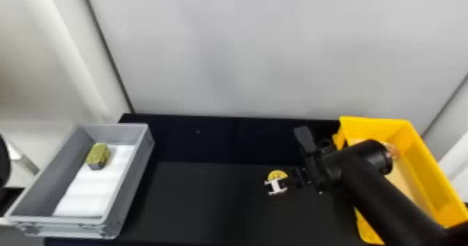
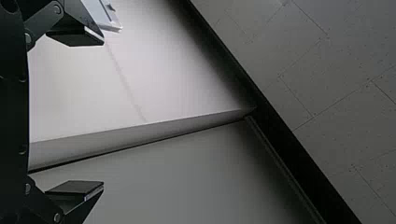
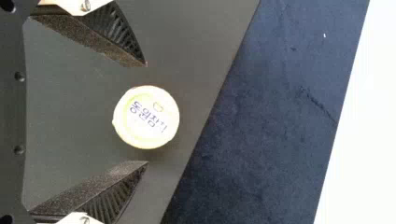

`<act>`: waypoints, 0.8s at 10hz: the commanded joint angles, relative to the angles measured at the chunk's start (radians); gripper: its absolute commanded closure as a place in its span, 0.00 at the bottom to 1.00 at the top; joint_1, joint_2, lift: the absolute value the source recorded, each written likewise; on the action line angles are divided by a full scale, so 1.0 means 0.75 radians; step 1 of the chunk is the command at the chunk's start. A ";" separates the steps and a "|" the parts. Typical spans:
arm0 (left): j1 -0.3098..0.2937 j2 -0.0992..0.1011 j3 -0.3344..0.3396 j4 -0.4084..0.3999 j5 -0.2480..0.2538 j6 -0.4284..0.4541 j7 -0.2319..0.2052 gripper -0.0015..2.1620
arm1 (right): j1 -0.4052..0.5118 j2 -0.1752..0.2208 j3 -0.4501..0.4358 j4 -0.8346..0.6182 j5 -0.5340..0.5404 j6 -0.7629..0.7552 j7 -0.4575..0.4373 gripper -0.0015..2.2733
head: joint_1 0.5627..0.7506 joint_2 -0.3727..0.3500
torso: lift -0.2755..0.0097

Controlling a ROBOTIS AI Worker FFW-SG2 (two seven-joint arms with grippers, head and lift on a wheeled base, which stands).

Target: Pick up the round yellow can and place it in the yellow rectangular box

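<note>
Behind the black surface (image 1: pixel 209 203) stands a pale wall (image 1: pixel 243 53); the yellow rectangular box (image 1: pixel 426 154) is at the right end. Left gripper (image 2: pixel 102 114) and right gripper (image 1: pixel 278 185) have jaws spread wide, the round yellow can (image 3: pixel 146 117) appearing between the right one's tips.

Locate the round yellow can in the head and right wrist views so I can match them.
Head view: the can, lower half, right of centre.
Right wrist view: the can, between the tips of the open right gripper.
Shared landmark: the black strip beyond the can.
</note>
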 commanded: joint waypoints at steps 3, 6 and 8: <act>0.001 -0.002 -0.006 0.007 -0.001 -0.029 -0.002 0.08 | 0.004 0.017 0.011 0.094 -0.008 -0.119 0.000 0.00 | 0.70 0.59 | 0.96; 0.001 -0.002 -0.006 0.009 -0.001 -0.029 -0.010 0.08 | 0.008 0.021 0.023 0.092 -0.002 -0.143 -0.008 0.18 | 0.70 0.59 | 0.96; 0.005 -0.002 -0.004 0.009 -0.003 -0.027 -0.012 0.08 | 0.012 0.017 0.031 0.064 0.000 -0.116 -0.020 0.32 | 0.70 0.59 | 0.96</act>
